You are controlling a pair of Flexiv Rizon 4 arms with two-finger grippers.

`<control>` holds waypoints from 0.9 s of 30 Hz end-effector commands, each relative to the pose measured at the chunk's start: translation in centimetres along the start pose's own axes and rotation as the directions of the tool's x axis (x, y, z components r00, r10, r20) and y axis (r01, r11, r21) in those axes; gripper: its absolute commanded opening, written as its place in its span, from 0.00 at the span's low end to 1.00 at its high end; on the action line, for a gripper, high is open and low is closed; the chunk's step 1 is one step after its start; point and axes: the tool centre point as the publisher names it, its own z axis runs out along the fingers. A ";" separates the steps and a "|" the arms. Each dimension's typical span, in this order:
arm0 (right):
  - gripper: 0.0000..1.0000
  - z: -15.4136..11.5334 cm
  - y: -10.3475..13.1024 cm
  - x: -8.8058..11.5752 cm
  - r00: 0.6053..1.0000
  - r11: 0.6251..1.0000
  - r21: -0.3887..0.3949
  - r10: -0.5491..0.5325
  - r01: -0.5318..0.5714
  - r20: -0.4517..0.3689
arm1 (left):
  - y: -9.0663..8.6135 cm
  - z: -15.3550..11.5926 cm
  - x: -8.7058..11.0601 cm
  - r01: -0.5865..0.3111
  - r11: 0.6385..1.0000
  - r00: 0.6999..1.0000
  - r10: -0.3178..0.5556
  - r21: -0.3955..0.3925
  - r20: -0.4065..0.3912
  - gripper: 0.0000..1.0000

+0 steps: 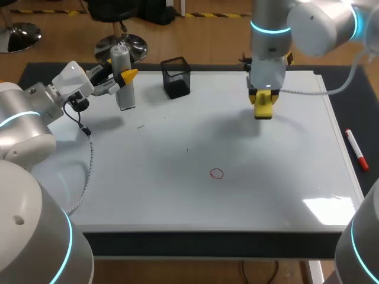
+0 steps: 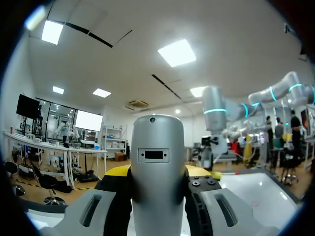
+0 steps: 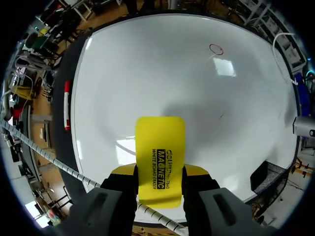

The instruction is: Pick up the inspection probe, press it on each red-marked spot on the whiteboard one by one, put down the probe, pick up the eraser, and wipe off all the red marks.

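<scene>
One black mesh cup (image 1: pixel 176 77) stands on the whiteboard (image 1: pixel 177 195) near its far edge; I cannot tell what it holds. In the right wrist view the cup (image 3: pixel 268 179) sits off to one side of the gripper.

There is one probe (image 1: pixel 123 80), one eraser (image 1: pixel 263 109), one red mark (image 1: pixel 217 173) and one red marker (image 1: pixel 357 149).

The probe is a grey cylinder at the board's far left corner, just left of the cup. Its long axis is upright, with its lower end in the air above the board. The left gripper (image 1: pixel 127 77) comes in sideways, its jaws clamped on the probe's upper part. In the left wrist view the probe (image 2: pixel 157 147) fills the gap of that gripper (image 2: pixel 157 172).

The right gripper (image 1: pixel 265 97) hangs over the board's far right part, jaws closed on the yellow eraser. The eraser (image 3: pixel 160 142) lies lengthwise along the fingers of its gripper (image 3: pixel 160 172), pointing down at the board, above it.

The mark (image 3: pixel 215 48) is a small circle near the board's middle, well apart from both tools. The marker (image 3: pixel 67 104) lies on the dark table (image 1: pixel 349 106) beside the board's right edge.
</scene>
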 end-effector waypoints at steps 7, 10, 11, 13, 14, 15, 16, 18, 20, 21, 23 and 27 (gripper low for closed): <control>0.00 -0.3 -3.6 4.8 0.996 0.996 -0.011 0.084 -0.084 -0.002 | 0.0 0.1 0.0 -0.002 1.000 1.000 0.002 0.003 0.002 0.00; 0.00 -0.2 -4.4 6.2 0.994 0.994 -0.018 0.112 -0.112 -0.005 | 0.0 0.1 0.0 -0.002 1.000 1.000 0.002 0.003 0.002 0.00; 0.00 -0.2 -4.6 6.6 0.993 0.993 -0.020 0.115 -0.115 -0.008 | 0.0 0.1 0.0 -0.002 1.000 1.000 0.002 0.003 0.002 0.00; 0.00 0.1 -5.1 7.4 0.991 0.991 -0.026 0.132 -0.132 -0.016 | 0.0 0.1 0.0 -0.002 1.000 1.000 0.002 0.003 0.002 0.00; 0.00 0.2 -5.4 7.9 0.990 0.990 -0.030 0.138 -0.138 -0.021 | 0.0 0.1 0.0 -0.002 1.000 1.000 0.002 0.003 0.002 0.00; 0.00 0.3 -5.6 8.3 0.989 0.988 -0.035 0.148 -0.149 -0.020 | 0.0 0.1 0.0 -0.002 1.000 1.000 0.002 0.003 0.002 0.00; 0.00 0.4 -5.9 8.8 0.987 0.987 -0.034 0.159 -0.160 -0.023 | 0.0 0.1 0.0 -0.002 1.000 1.000 0.002 0.003 0.002 0.00; 0.00 0.5 -6.2 9.5 0.984 0.984 -0.033 0.174 -0.175 -0.033 | 0.0 0.1 0.0 -0.002 1.000 1.000 0.002 0.003 0.002 0.00; 0.00 0.5 -6.6 10.1 0.982 0.982 -0.036 0.187 -0.188 -0.029 | 0.0 0.1 0.0 -0.002 1.000 1.000 0.002 0.003 0.002 0.00; 0.00 0.5 -6.7 10.3 0.982 0.981 -0.037 0.188 -0.189 -0.030 | 0.0 0.1 0.0 -0.002 1.000 1.000 0.002 0.003 0.002 0.00; 0.00 0.5 -6.8 10.7 0.981 0.980 -0.038 0.194 -0.195 -0.030 | 0.0 0.1 0.0 -0.002 1.000 1.000 0.002 0.003 0.002 0.00; 0.00 0.7 -7.2 11.2 0.979 0.979 -0.041 0.200 -0.201 -0.033 | 0.0 0.1 0.0 -0.002 1.000 1.000 0.002 0.003 0.002 0.00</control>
